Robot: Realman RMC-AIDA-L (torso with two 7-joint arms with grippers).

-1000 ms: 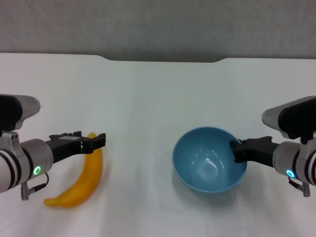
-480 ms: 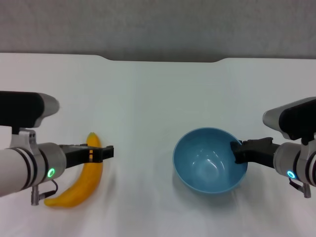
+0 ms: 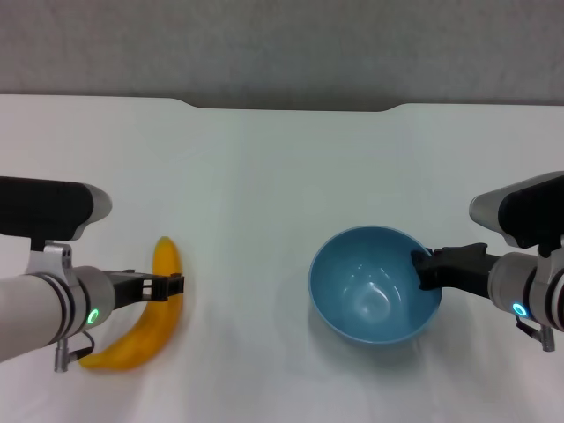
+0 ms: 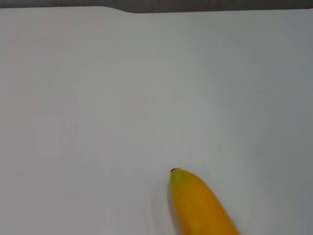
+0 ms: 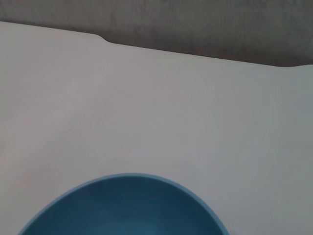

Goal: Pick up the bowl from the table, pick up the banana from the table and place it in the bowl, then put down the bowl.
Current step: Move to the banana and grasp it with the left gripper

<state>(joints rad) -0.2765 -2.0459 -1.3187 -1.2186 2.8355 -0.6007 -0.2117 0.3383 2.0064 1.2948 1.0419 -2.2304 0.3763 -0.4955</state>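
The light-blue bowl (image 3: 370, 295) is right of centre on the white table (image 3: 282, 176), and a faint shadow lies under it. My right gripper (image 3: 421, 269) is shut on the bowl's right rim, with one finger inside the rim. The right wrist view shows only the bowl's (image 5: 127, 205) far rim. At the left lies the yellow-orange banana (image 3: 141, 339), curved, with its dark-tipped end pointing to the far side. My left gripper (image 3: 167, 285) is low across the banana's upper half, open, with its fingers either side of the fruit. The banana's tip (image 4: 198, 205) shows in the left wrist view.
The table's far edge has a shallow notch (image 3: 291, 107), with a grey wall behind it. Bare white tabletop separates the banana from the bowl.
My left arm has come down and shifted slightly, bringing its gripper from above the banana's tip to low across the fruit. The bowl and the right gripper have hardly moved.
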